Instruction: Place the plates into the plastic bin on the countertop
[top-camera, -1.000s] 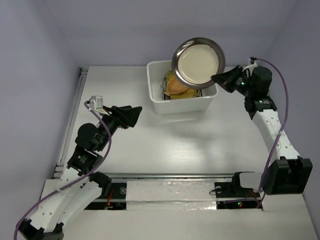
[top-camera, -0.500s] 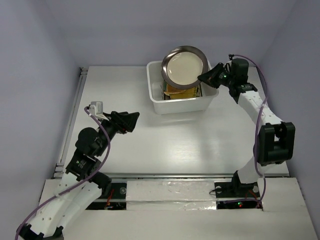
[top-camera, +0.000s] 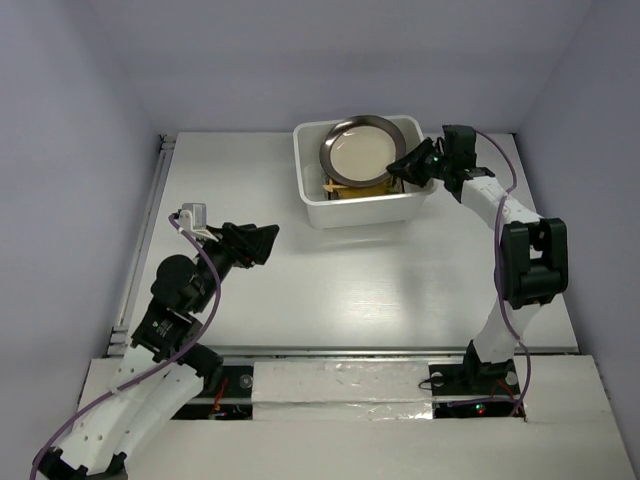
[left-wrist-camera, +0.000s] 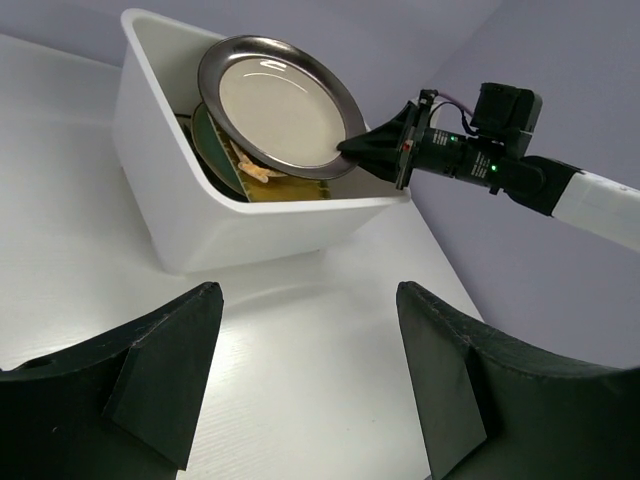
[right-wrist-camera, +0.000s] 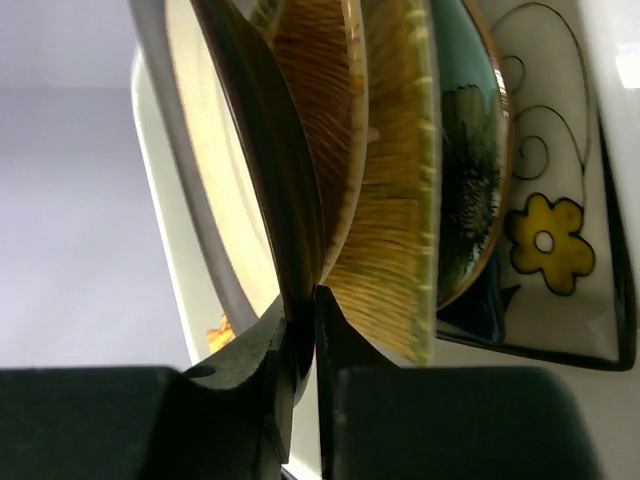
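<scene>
1. The dark-rimmed plate (top-camera: 360, 150) with the beige centre sat tilted in the plastic bin (top-camera: 365, 212). Its face was turned up and toward the arms, and part of its rim rose above the bin's walls.
2. The right gripper (top-camera: 397, 167) reached in from the bin's right side. Its fingers were drawn narrow and pinched that plate's dark rim (right-wrist-camera: 265, 170) between them.
3. In the right wrist view the other plates leaned one against the next behind it. Nearest was an orange ribbed dish (right-wrist-camera: 310, 100), then the yellow ribbed plate (right-wrist-camera: 400, 200), a green plate (right-wrist-camera: 465, 190) and the cream square floral plate (right-wrist-camera: 545, 240).
4. The bin stood at the far middle of the countertop (top-camera: 350, 290).
5. The left gripper (top-camera: 262, 240) hung over the near-left part of the countertop, well apart from the bin. Its fingers (left-wrist-camera: 165, 370) were spread wide with nothing between them.
</scene>
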